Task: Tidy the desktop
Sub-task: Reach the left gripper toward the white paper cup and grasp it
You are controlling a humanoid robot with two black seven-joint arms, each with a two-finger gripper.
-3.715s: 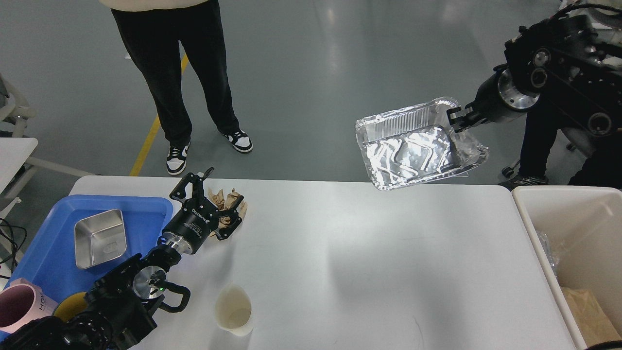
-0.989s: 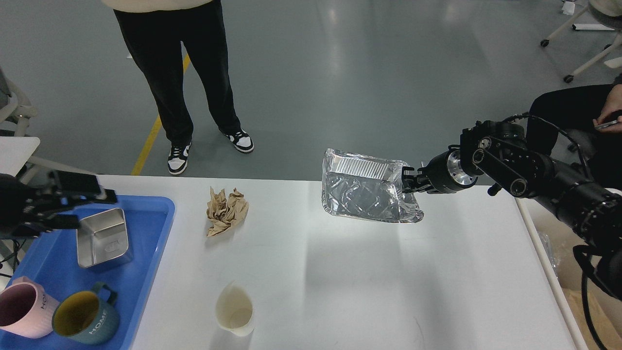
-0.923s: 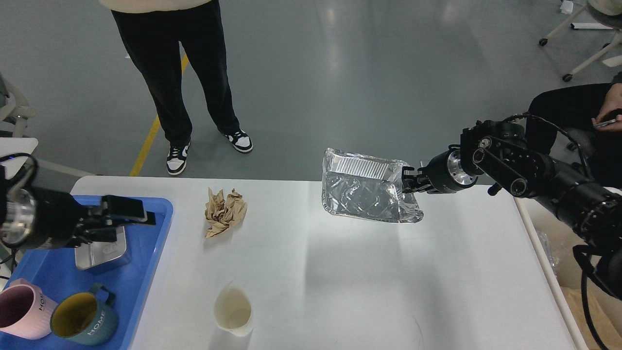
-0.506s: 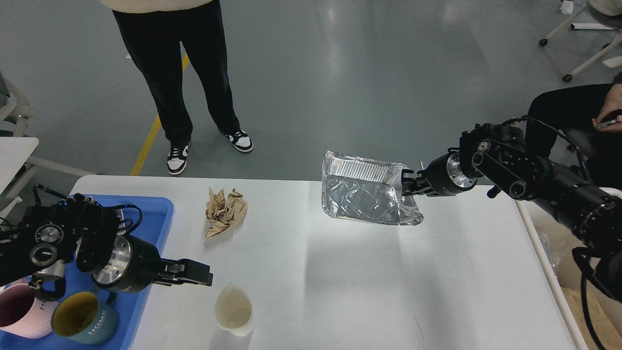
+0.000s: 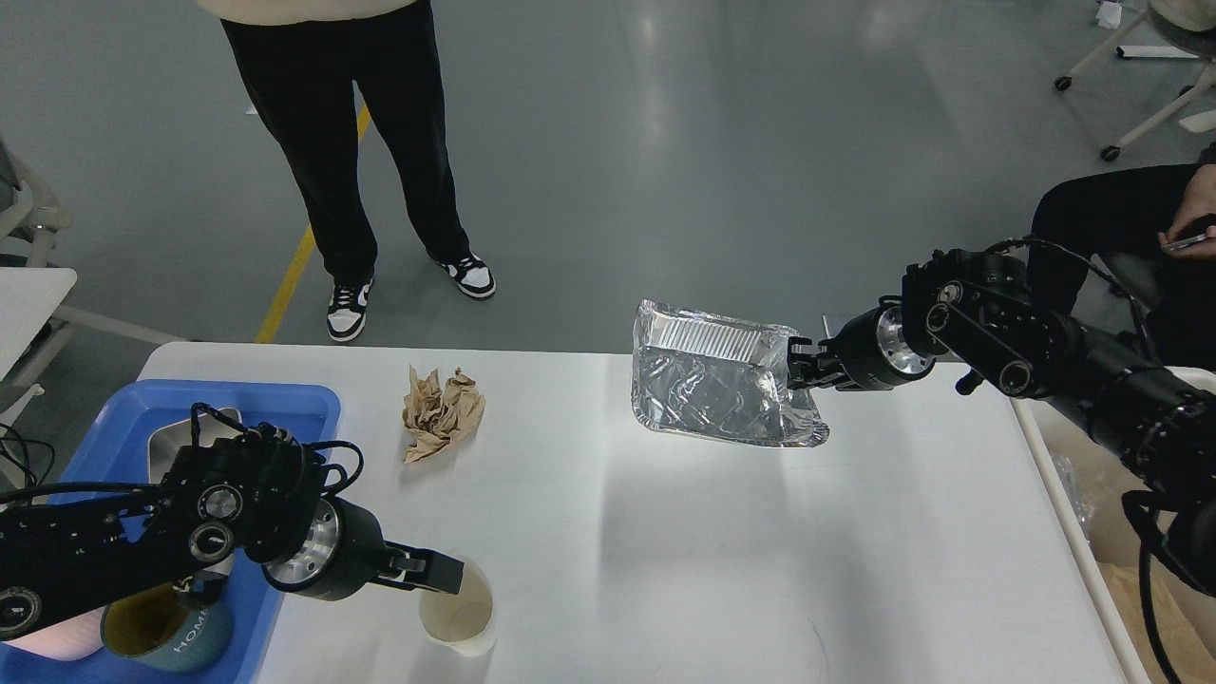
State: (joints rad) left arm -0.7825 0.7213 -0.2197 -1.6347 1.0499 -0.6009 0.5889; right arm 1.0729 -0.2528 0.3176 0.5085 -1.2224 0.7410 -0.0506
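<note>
Lying bare across the desktop (image 5: pixel 665 551) middle; crowding the edges: crumpled paper (image 5: pixel 442 413), paper cup (image 5: pixel 458 613), blue tray (image 5: pixel 285 404).

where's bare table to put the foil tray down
Bare desktop runs from the paper cup rightward to the bin, below the foil tray held by the right gripper. Crowded at left: crumpled paper, blue tray, left gripper.

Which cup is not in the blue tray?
The plain cream paper cup, standing on the white desktop beside the left gripper. The dark teal mug sits in the tray.
</note>
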